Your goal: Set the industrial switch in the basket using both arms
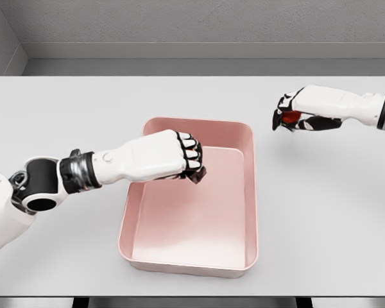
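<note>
Grey walls and a pale, flat counter [64, 109] are shown from the head camera. Fingers [190, 154] of the left hand [173, 156] are curled into a fist, and a small dark item, partly hidden beneath the knuckles, is seen at their lower edge; whether it is gripped cannot be told. That fist is held over the upper left part of the pink basket [251, 192], inside its rim line. From the fist, a white forearm is traced back through a dark wrist ring to a black-and-white joint at the picture's lower left.

Fingers [283, 113] of the right hand [301, 112] are closed around a small red and dark object, taken to be the industrial switch [291, 117], most of which is covered by the hand. This hand is held above the counter, well apart from the basket and to its upper right. Its white forearm is followed to a dark cuff at the right edge.

The basket, a shallow rectangular tray with rounded corners, is set at the counter's middle.
</note>
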